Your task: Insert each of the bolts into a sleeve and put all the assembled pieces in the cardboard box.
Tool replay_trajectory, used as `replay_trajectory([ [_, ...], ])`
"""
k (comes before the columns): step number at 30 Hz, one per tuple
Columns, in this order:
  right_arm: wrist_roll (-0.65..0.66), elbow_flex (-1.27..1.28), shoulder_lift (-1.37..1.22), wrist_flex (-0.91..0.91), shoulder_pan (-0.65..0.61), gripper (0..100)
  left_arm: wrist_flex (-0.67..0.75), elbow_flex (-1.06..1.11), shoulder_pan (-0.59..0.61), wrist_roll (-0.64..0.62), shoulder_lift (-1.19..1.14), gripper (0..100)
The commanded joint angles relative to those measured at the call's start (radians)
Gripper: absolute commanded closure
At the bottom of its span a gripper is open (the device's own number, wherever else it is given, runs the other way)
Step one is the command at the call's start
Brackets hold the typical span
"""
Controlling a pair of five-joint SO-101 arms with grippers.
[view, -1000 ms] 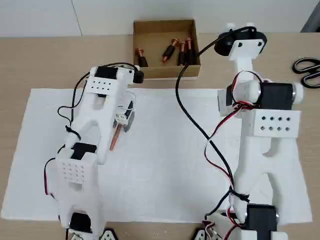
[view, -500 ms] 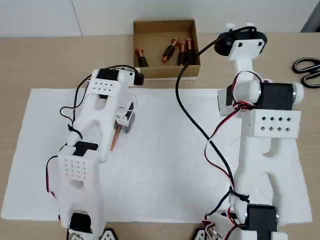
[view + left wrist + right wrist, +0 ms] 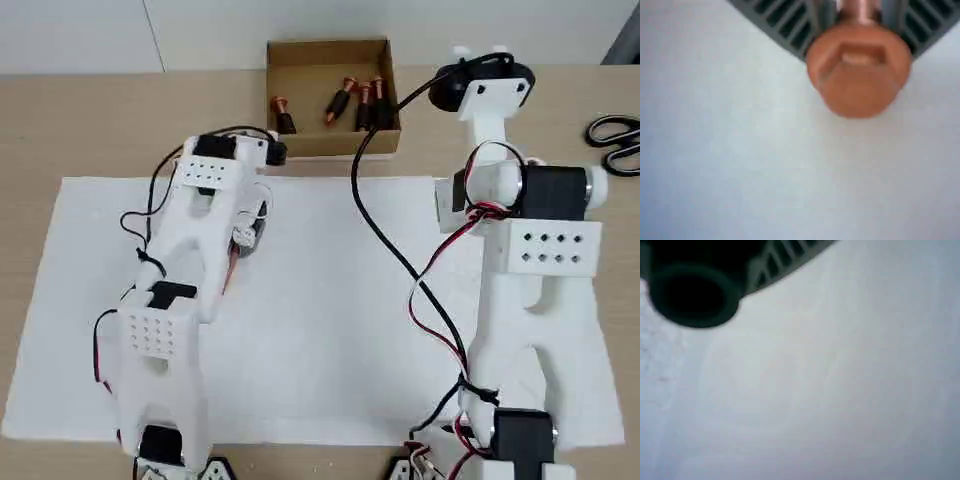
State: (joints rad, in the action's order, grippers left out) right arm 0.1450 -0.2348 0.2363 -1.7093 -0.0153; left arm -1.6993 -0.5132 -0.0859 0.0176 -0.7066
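A copper bolt (image 3: 858,75) is held head-first toward the camera in the left wrist view, with ribbed grey fingers (image 3: 785,20) shut on its shaft. In the high view my left gripper (image 3: 243,243) is over the left part of the white cloth, and the arm mostly covers the bolt. The open end of a black sleeve (image 3: 692,297) faces the camera in the right wrist view, held against a ribbed finger (image 3: 785,262) just above the cloth. The cardboard box (image 3: 385,100) at the back holds several assembled copper-and-black pieces (image 3: 340,103).
A white cloth (image 3: 330,330) covers the middle of the wooden table. Black scissors (image 3: 615,140) lie at the far right. A black cable (image 3: 380,230) trails from the right arm across the cloth near the box's front corner.
The left arm has shifted slightly, and the bolt has swung under it, so less of its copper shaft shows in the high view. The right arm has kept still.
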Motion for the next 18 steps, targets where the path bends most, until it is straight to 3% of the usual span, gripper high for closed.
replay_trajectory([
  [1, 0.011, -0.005, 0.045, 0.016, -0.001, 99.5, -0.057, -0.15, 0.003, -0.008, 0.015, 100],
  [10, 0.011, -0.006, 0.045, 0.005, 0.001, 99.5, -0.055, -0.13, -0.017, -0.009, 0.195, 100],
  [18, 0.011, -0.006, 0.147, -0.002, -0.005, 99.5, -0.055, -0.027, -0.017, -0.009, 0.554, 100],
])
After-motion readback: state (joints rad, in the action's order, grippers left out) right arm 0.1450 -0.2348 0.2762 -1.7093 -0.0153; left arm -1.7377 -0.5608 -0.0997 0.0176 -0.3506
